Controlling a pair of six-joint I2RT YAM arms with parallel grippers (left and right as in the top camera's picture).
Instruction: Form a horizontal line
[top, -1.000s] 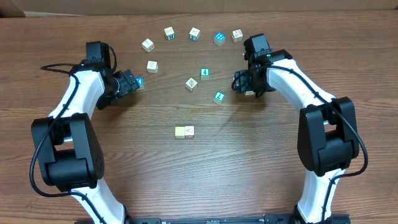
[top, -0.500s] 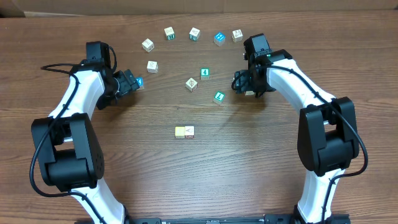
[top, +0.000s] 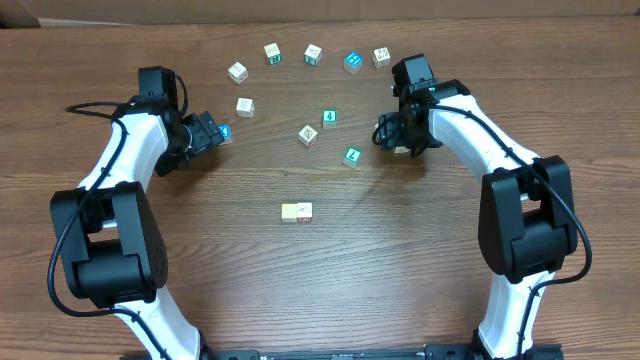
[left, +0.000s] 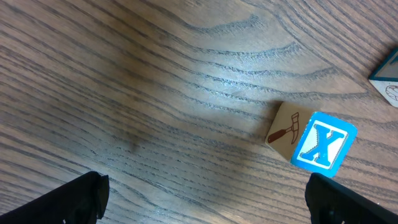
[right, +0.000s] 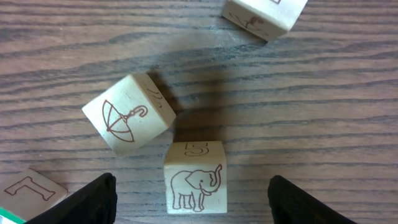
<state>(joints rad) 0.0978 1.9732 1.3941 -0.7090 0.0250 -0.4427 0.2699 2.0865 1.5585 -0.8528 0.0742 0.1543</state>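
A pale yellow cube (top: 290, 211) and a whitish cube (top: 304, 211) touch side by side at the table's middle, forming a short row. My left gripper (top: 212, 132) is open and empty at the left. In the left wrist view its fingers (left: 205, 208) frame bare wood, and a blue X cube (left: 323, 146) with a hammer side lies ahead to the right. My right gripper (top: 392, 135) is open. In the right wrist view its fingers (right: 193, 202) straddle a whitish elephant cube (right: 196, 177) without touching it. An umbrella cube (right: 129, 113) lies just beyond.
Loose cubes lie in an arc at the back (top: 237, 71), (top: 272, 52), (top: 313, 53), (top: 381, 56), with a blue one (top: 352, 62). Nearer lie whitish cubes (top: 245, 106), (top: 308, 134) and teal cubes (top: 329, 118), (top: 352, 155).
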